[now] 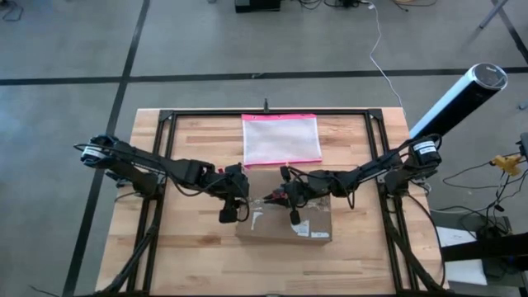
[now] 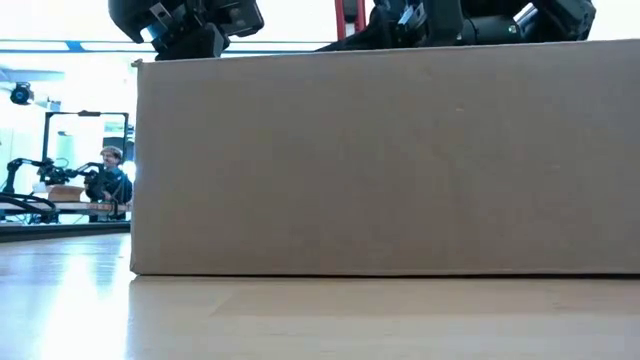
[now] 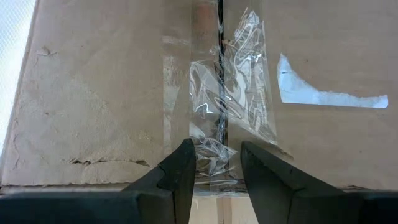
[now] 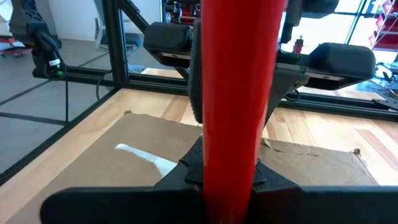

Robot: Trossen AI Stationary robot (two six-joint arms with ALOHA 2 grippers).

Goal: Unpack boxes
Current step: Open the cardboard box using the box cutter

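On the desk (image 1: 190,247), near its middle, lay the box (image 1: 309,221), closed, its flaps meeting in a seam. Just behind the box lay a pink-edged pouch (image 1: 280,139), flat on the wood. Both arms reached in from the sides and met over the top of the box. The left gripper (image 3: 216,163) was at the box's left end, over the seam; its fingers (image 3: 180,168) stood a little apart, with crumpled clear tape (image 3: 233,93) between them, and it was not clenched on it. A torn white label (image 3: 323,93) was stuck on the cardboard beside the seam. The right gripper (image 1: 294,216) hung over the middle of the box and grasped a red tool (image 4: 239,87). Across the room, beyond the box's left edge, a person (image 2: 108,180) was sitting.
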